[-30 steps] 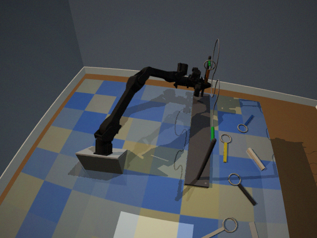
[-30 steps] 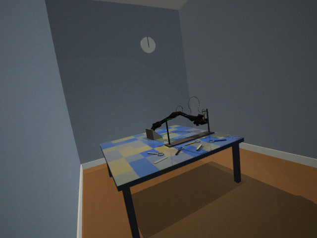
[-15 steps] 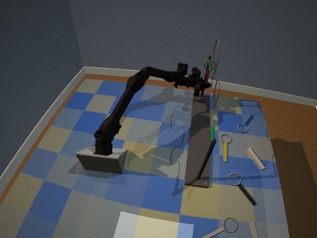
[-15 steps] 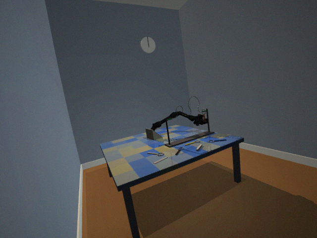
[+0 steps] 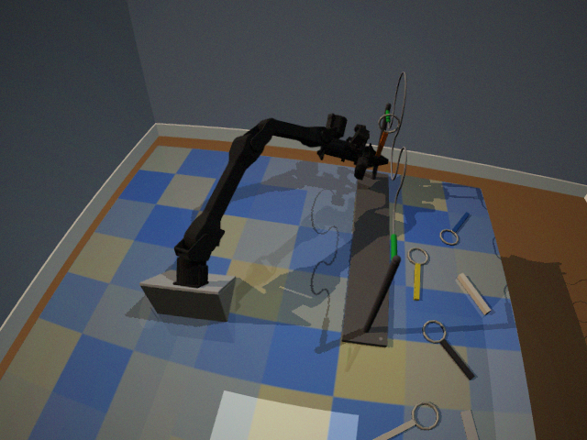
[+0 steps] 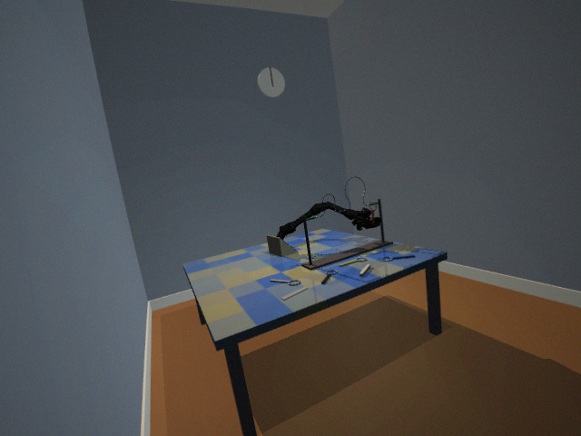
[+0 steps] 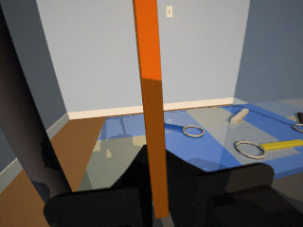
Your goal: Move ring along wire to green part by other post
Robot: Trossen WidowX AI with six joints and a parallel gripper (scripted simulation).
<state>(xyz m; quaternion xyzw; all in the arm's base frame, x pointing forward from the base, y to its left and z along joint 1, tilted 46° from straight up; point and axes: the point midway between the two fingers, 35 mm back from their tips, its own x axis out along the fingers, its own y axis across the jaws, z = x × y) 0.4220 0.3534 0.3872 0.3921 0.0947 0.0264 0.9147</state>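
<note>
My gripper (image 5: 378, 158) (image 7: 150, 148) is shut on the orange handle (image 5: 382, 142) (image 6: 372, 216) (image 7: 151, 95), which stands nearly upright. The ring (image 5: 379, 124) is above the gripper, at the far green part (image 5: 387, 114) (image 6: 374, 203) beside the far post (image 6: 380, 222); that post also shows close at the left in the wrist view (image 7: 24, 113). The wire seems to pass through the ring; whether they touch is too small to tell. The ring is out of the wrist view. The near green part (image 5: 393, 246) (image 6: 310, 218) is at the near post (image 5: 382, 293) (image 6: 308, 243).
The thin grey wire (image 5: 395, 203) (image 6: 355, 176) curves in tall loops beside and above the gripper. Both posts stand on a dark base (image 5: 365, 265). A blue-handled ring (image 5: 460, 222), a yellow-handled ring (image 5: 416, 281) and a black-handled ring (image 5: 457, 359) lie beyond it.
</note>
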